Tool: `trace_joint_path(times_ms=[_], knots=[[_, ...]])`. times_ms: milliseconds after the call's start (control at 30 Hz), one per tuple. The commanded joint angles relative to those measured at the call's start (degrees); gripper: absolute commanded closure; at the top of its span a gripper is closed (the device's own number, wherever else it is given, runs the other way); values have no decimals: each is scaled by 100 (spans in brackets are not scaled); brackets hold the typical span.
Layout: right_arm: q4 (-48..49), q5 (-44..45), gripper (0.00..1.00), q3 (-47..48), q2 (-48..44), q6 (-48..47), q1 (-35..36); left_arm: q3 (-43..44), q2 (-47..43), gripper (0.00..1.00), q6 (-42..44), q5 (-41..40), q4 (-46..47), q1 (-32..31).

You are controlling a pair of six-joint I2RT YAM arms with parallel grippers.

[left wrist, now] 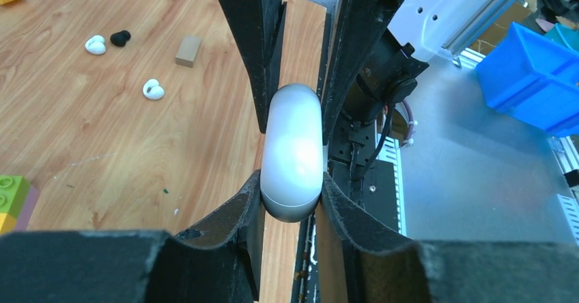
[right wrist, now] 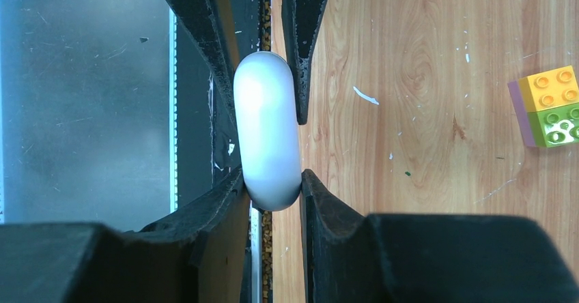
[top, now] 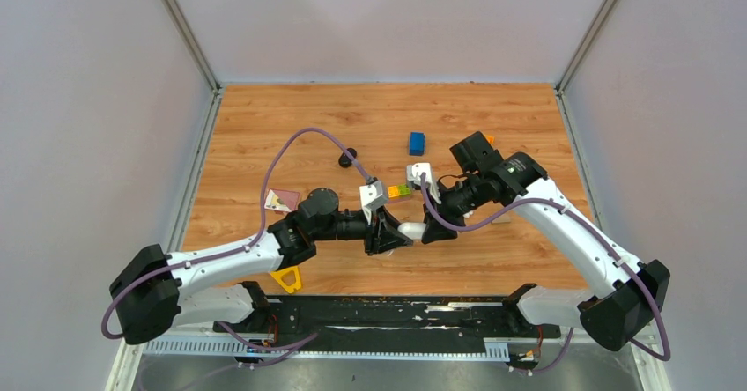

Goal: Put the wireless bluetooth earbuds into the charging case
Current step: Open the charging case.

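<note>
White pill-shaped charging case (left wrist: pixel 292 153), closed, clamped between left hand (left wrist: pixel 292 188) and right hand (right wrist: pixel 270 180); white and black earbuds (left wrist: pixel 153 89) lying apart

Close view from the right hand (right wrist: pixel 272 179). Its two black fingers rise from the bottom edge and pinch the lower end of a smooth white, capsule-shaped charging case (right wrist: pixel 266 132), which stands lengthwise in the centre. The left hand (right wrist: pixel 267 115) reaches down from the top, with its black fingers pressed against both sides of the case's upper half. The wooden counter (right wrist: pixel 410 78) fills the right side, with a stacked orange and green toy brick (right wrist: pixel 549 105) at the far right edge. A grey metal sheet (right wrist: pixel 82 98) fills the left.
</note>
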Motion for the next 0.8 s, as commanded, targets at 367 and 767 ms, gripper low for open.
trace_joint_path(times_ms=[367,767], knots=[[50,-549,60,490,382,387,8,-190,-192,100,284,212,776,-95],[-390,-1412,59,976,856,537,-334,-260,-238,100,958,-122,378,-493]])
